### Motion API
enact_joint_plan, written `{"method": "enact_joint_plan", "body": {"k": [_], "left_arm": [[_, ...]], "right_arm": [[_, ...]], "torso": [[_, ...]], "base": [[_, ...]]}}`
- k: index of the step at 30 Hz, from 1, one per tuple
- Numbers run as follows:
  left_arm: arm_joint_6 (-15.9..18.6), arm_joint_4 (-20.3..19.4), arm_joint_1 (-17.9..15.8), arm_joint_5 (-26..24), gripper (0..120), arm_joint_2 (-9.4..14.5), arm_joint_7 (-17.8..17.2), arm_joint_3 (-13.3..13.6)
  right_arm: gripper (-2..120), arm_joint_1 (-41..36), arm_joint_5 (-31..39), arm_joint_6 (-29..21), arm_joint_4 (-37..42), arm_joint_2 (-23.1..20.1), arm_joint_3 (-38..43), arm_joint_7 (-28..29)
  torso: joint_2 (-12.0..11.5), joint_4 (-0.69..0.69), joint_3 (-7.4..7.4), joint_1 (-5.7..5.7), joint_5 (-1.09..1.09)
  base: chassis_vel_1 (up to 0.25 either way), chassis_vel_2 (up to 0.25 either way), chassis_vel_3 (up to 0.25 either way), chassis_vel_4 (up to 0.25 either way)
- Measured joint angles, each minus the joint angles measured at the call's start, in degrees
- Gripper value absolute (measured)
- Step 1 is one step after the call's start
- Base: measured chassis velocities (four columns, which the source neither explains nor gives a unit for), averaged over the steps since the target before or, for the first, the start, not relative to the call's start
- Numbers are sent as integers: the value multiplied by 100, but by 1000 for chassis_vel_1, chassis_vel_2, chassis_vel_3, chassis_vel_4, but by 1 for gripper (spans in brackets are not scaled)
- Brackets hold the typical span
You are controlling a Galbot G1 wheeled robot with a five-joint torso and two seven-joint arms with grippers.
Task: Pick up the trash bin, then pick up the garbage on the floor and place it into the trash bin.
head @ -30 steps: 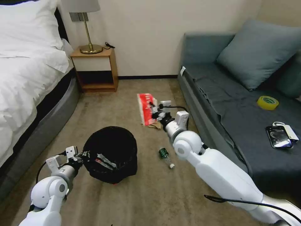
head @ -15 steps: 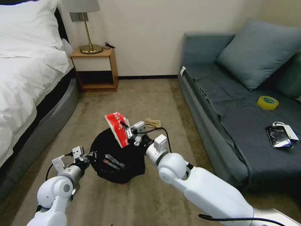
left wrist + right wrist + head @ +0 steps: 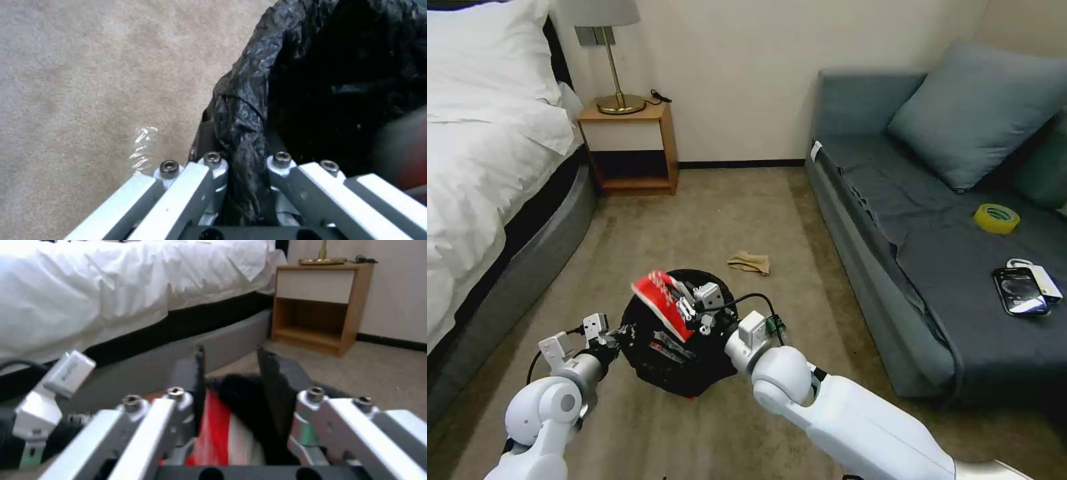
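**Red wrapper let go over the bin's mouth**

At lower centre of the head view, our right hand [image 3: 684,308] is letting go of the crumpled red-and-white wrapper [image 3: 657,300] over the open mouth of the trash bin [image 3: 675,363]. In the right wrist view the wrapper [image 3: 219,436] is falling away below the two parted dark fingers [image 3: 195,386], though its far end is blurred and hard to make out against the black liner [image 3: 242,390].

Our left hand [image 3: 617,335], at lower left of the head view, is closed on the bin's near rim. The left wrist view shows a fold of the crinkly black bag [image 3: 247,133] pressed between the silver linkages of that hand [image 3: 246,186]; the bin's inside is too dark to read. A sliver of red shows at the bin's base [image 3: 692,398].

The small green bottle [image 3: 774,326] lies on the carpet just beside the bin, largely hidden behind our right wrist. The crumpled tan paper [image 3: 750,262] rests on the floor above the bin in the frame, apart from it.

On the sofa [image 3: 894,200] at right lie a yellow tape roll [image 3: 996,218] and a black phone [image 3: 1019,291].
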Motion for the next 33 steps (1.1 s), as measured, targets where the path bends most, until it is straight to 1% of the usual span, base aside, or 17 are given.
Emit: {"method": "enact_joint_plan", "body": {"k": [4, 5, 6, 7, 8, 9, 10, 12, 13, 16, 17, 18, 19, 22, 23, 28, 33], "left_arm": [[3, -38, 41, 16, 5, -8, -38, -29], [3, -38, 41, 16, 5, -8, -38, -29], [1, -53, 43, 30, 5, -31, -62, -33], [-9, -63, 44, 58, 5, -58, -78, -41], [-21, -70, 45, 94, 5, -82, -84, -52], [-21, -70, 45, 94, 5, -82, -84, -52], [-35, -77, 47, 130, 5, -104, -88, -63], [-73, -116, 65, 221, 5, -166, -90, -89], [-73, -116, 65, 221, 5, -166, -90, -89], [-160, -223, 127, 425, 5, -277, -80, -134], [-173, -256, 150, 461, 5, -302, -80, -150], [-173, -256, 150, 461, 5, -302, -80, -150], [-186, -307, 189, 505, 5, -334, -78, -173], [-225, -415, 269, 619, 5, -389, -61, -231], [-225, -415, 269, 619, 5, -389, -61, -231], [-278, -563, 365, 706, 5, -454, -45, -288], [-298, -603, 388, 757, 5, -487, -46, -275]], "right_arm": [[54, -247, -118, 7, 118, -77, 186, -89], [54, -247, -118, 7, 118, -77, 186, -89], [57, -317, -164, 14, 172, -114, 276, -99], [64, -394, -228, 25, 222, -153, 392, -112], [67, -461, -293, 49, 259, -196, 510, -117], [67, -461, -293, 49, 259, -196, 510, -117], [72, -543, -367, 73, 303, -240, 641, -117], [82, -788, -749, 82, 409, -342, 975, -114], [82, -788, -749, 82, 409, -342, 975, -114], [96, -1214, -1595, 118, 527, -368, 1508, -105], [98, -1324, -1835, 158, 547, -357, 1662, -106], [98, -1324, -1835, 158, 547, -357, 1662, -106], [100, -1469, -2153, 178, 587, -343, 1896, -112], [100, -1836, -2728, 146, 719, -320, 2547, -169], [100, -1836, -2728, 146, 719, -320, 2547, -169], [100, -2551, -2942, 58, 1060, -269, 3357, -144], [100, -2894, -2951, -48, 1279, -119, 3642, -77]], "torso": [[0, 0, 0, 0, 0], [0, 0, 0, 0, 0], [-1, 0, 0, 0, 0], [-1, 0, 0, 0, 0], [-1, 0, 0, 0, 0], [-1, 0, 0, 0, 0], [-1, 0, 0, 0, 0], [-1, 0, 0, 0, 1], [-1, 0, 0, 0, 1], [-1, -1, 0, 0, 1], [-1, -1, 0, 0, 1], [-1, -1, 0, 0, 1], [-1, 0, 0, 0, 2], [-1, 0, 0, 0, 1], [-1, 0, 0, 0, 1], [-1, -1, 0, 0, 1], [-1, -1, 0, 0, 0]], "base": [[0, 0, 0, 0], [0, 0, 0, 0], [0, 0, 0, 0], [0, 0, 0, 0], [0, 0, 0, 0], [0, 0, 0, 0], [0, 0, 0, 0], [0, 0, 0, 0], [0, 0, 0, 0], [0, 0, 0, 0], [0, 0, 0, 0], [0, 0, 0, 0], [0, 0, 0, 0], [0, 0, 0, 0], [0, 0, 0, 0], [0, 0, 0, 0], [0, 0, 0, 0]]}}
